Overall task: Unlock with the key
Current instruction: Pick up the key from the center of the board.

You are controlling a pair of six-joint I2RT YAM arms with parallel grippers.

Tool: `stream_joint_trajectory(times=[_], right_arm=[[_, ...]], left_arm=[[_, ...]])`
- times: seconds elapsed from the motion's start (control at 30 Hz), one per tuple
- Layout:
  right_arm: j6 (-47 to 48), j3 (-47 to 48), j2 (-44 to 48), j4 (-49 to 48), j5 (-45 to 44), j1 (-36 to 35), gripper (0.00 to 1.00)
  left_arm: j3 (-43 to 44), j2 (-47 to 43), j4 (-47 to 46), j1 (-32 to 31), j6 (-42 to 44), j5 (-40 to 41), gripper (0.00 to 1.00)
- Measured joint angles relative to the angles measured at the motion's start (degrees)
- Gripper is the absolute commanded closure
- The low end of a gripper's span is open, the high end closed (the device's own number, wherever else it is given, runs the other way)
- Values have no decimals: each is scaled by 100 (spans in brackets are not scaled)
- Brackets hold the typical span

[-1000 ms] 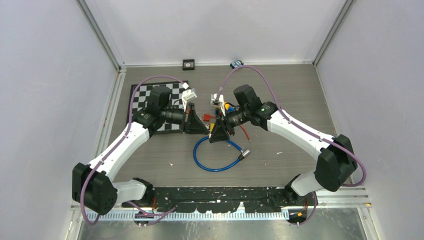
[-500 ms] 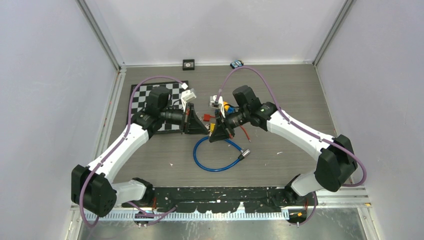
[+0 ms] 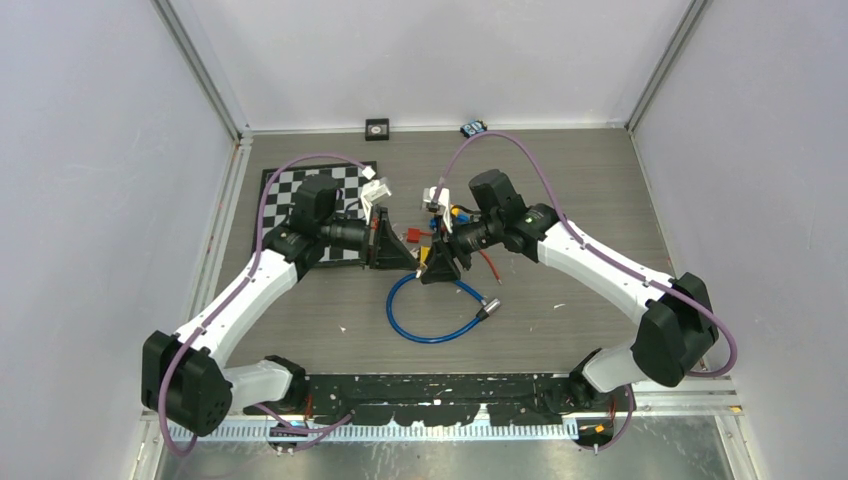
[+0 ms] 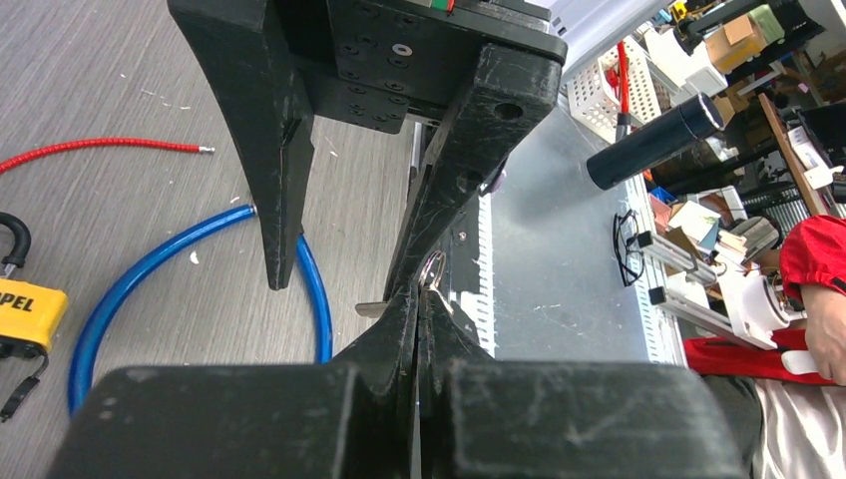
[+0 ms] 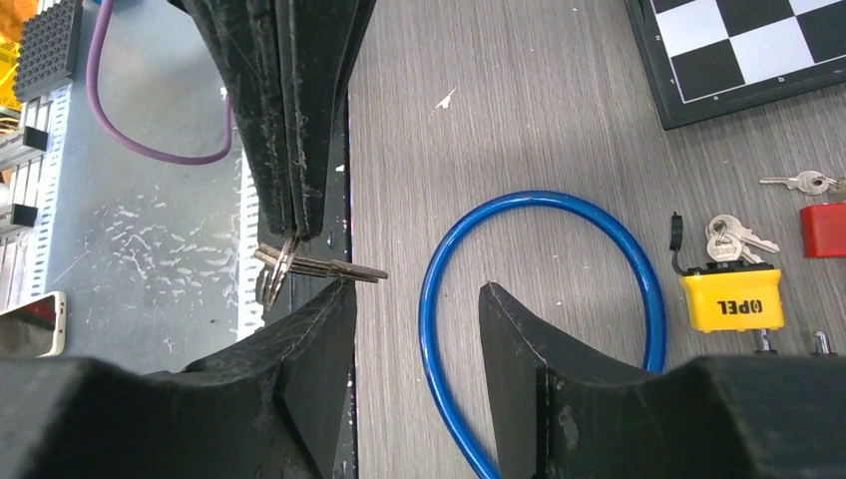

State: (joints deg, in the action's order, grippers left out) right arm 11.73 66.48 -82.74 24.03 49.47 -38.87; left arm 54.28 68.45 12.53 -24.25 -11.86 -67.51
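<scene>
Plainly pressed together, the left fingers (image 5: 299, 150) pinch the key (image 5: 324, 267) by its head at their very tips, left of centre in the right wrist view. Its ring hangs beside them and the blade juts sideways toward the middle of the frame. The right fingers (image 5: 309, 369) stand about half open and hold nothing. One tip sits just under the blade, touching it or nearly so, while the other stands apart over the blue cable (image 5: 544, 210).

This looks like a hand-over of the key from one arm to the other. To do it well, the right fingers should shift until the key lies squarely between both pads, not perched on one tip. They should then close flat on the head and leave the blade free and pointing outward. The left fingers ought to let go only once that grip is firm, since a key dropped here could slide off the near edge.

Further out, the yellow padlock (image 5: 731, 299) lies on the surface (image 5: 519, 90) at the right of the frame, just outside the cable loop and well apart from the held key. A small bunch of keys (image 5: 733, 238) rests just above it, and the chessboard (image 5: 738, 50) fills the upper right corner. Whether the held key fits this padlock I cannot tell.
</scene>
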Motion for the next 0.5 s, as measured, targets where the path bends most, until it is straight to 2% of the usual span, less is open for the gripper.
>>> stream_joint_trajectory(times=[0.3,0.5], right_arm=[[221,2,0,219,282,-179,49],[354,83,0,417,289,-315,58]], left_arm=[[-48,0,-236,0,-160,-11,100],[-98,0,-304,0,-188,-17,100]])
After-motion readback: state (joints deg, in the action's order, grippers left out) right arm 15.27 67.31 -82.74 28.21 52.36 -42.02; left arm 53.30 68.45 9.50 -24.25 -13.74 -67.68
